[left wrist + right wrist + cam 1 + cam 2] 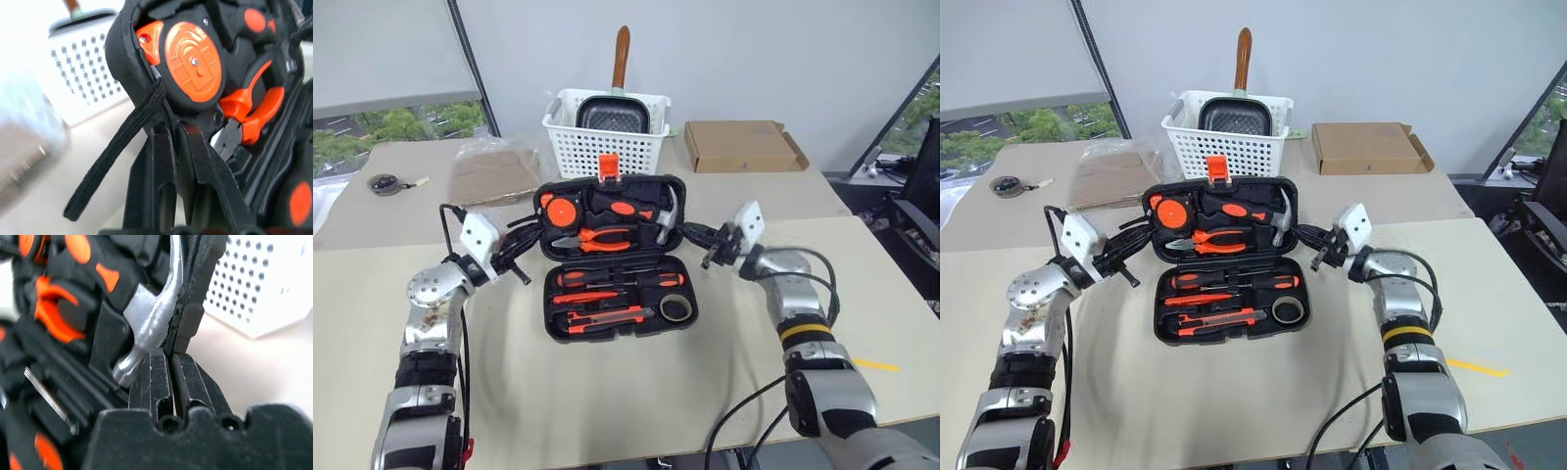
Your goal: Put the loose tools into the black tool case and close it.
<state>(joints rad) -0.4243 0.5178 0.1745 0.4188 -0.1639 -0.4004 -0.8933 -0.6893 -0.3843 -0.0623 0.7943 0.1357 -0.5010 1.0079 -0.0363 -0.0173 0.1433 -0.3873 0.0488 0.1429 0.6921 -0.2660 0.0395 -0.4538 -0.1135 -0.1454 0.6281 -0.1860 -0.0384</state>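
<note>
The tools all lie inside the black tool case (615, 257) in the middle of the frame, and the left gripper (521, 257) and right gripper (697, 238), both pinching its lid edges, only have closing left.

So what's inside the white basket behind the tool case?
A dark square pan sits in the white basket, its brown handle sticking up above the rim. The basket wall hides whatever lies beneath the pan.

Beige table (636, 392), open black tool case (570, 319), white basket (570, 147), cardboard box (741, 145)
</note>
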